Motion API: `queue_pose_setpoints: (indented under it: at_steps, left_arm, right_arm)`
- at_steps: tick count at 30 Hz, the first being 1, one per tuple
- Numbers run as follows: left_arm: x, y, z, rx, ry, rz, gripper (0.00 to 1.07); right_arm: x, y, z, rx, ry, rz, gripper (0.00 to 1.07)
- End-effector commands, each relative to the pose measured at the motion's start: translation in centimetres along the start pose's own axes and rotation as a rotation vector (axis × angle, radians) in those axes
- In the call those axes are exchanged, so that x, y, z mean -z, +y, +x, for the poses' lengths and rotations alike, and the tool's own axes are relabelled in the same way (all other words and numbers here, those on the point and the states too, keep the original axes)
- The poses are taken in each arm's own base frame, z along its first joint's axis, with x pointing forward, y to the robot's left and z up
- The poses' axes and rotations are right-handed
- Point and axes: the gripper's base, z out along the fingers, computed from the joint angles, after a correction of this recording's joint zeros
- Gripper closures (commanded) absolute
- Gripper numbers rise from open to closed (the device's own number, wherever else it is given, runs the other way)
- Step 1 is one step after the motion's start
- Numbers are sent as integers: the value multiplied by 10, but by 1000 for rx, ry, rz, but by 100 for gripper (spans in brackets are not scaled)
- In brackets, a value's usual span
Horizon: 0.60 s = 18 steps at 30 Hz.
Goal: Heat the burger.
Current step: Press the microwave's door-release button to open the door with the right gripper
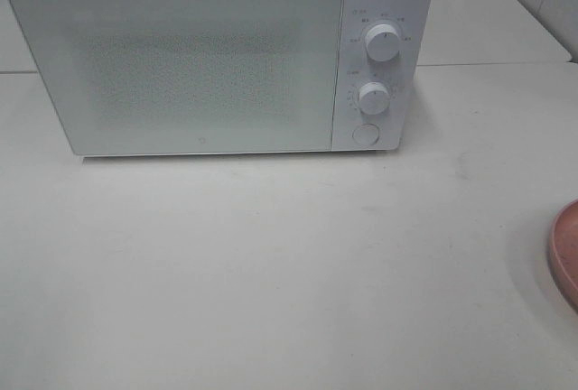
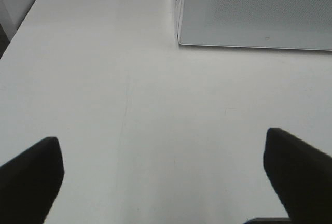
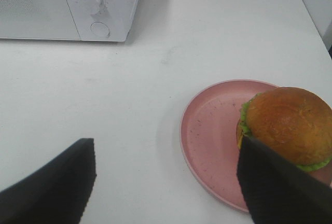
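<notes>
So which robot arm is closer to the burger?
Right. Its open jaws hang right by the burger on the pink plate. The left jaws are over the table near the microwave.

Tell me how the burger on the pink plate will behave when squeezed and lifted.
The burger is a stack of layers, so it may shear apart if lifted tilted. Its smooth domed top looks slippery and probably squashes. It sits off-centre on the pink plate, so a push may slide it off.

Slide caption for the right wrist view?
Right tool open over the white table, burger on a pink plate close by, closed white microwave behind.
</notes>
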Motion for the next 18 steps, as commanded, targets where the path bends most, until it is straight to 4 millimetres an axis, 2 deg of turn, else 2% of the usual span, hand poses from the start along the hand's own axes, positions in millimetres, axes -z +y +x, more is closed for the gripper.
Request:
queue_pose_setpoints:
  at_steps: [1,18]
  left_arm:
    - [2,-1,1,4,-36,3,5]
    - [2,-1,1,4,-36,3,5]
  right_arm:
    - [3,0,2,-7,-31,2,33]
    - [5,0,-2,-17,-53,0,33]
